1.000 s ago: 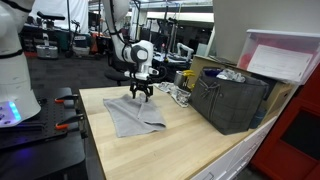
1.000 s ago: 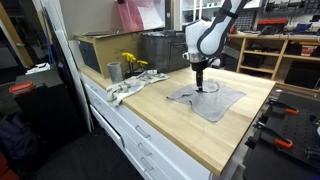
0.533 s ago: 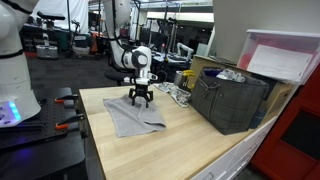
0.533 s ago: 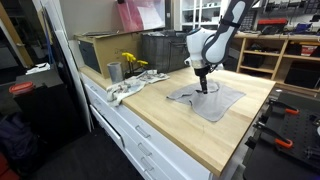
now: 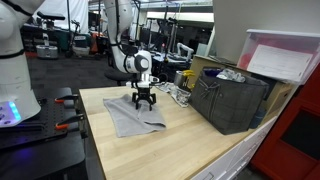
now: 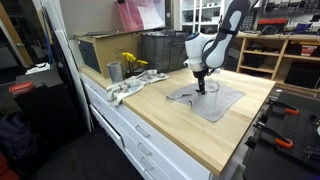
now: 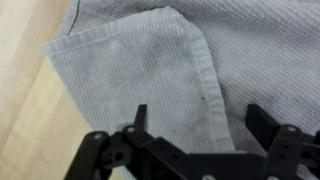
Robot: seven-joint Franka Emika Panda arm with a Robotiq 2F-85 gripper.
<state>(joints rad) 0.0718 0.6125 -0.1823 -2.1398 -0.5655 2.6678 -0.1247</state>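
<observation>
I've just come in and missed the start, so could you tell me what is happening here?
The robot's tool hangs open just above a grey cloth lying on the wooden table. In the wrist view one corner of the cloth is folded over. The tool holds nothing.

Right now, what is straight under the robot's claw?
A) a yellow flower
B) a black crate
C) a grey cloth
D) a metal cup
C: in the wrist view the gripper is open, its fingers apart over the grey cloth, which has one corner folded over. In both exterior views the cloth lies on the wooden table.
</observation>
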